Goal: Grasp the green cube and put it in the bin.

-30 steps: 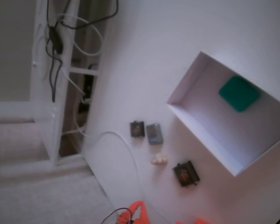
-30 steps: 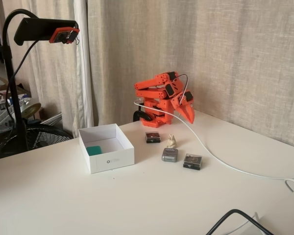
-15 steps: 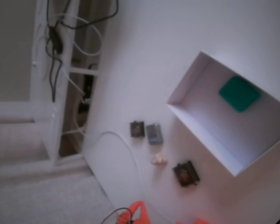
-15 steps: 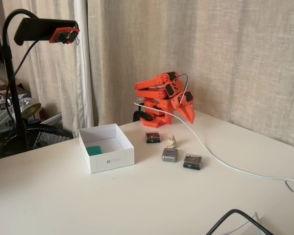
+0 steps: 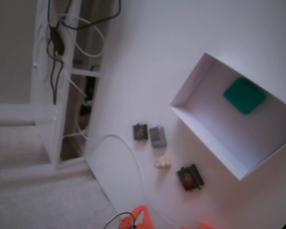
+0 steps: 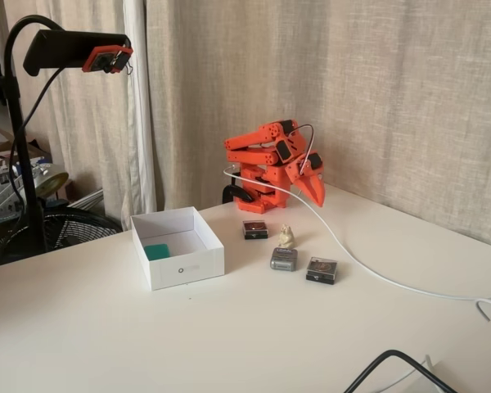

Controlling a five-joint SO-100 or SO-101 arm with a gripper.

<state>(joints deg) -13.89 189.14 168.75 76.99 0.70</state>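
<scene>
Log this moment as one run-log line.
green cube: inside bin | hand: folded at base, holding nothing, aperture unclear | dark blocks: on table, untouched | task: placement looks done
</scene>
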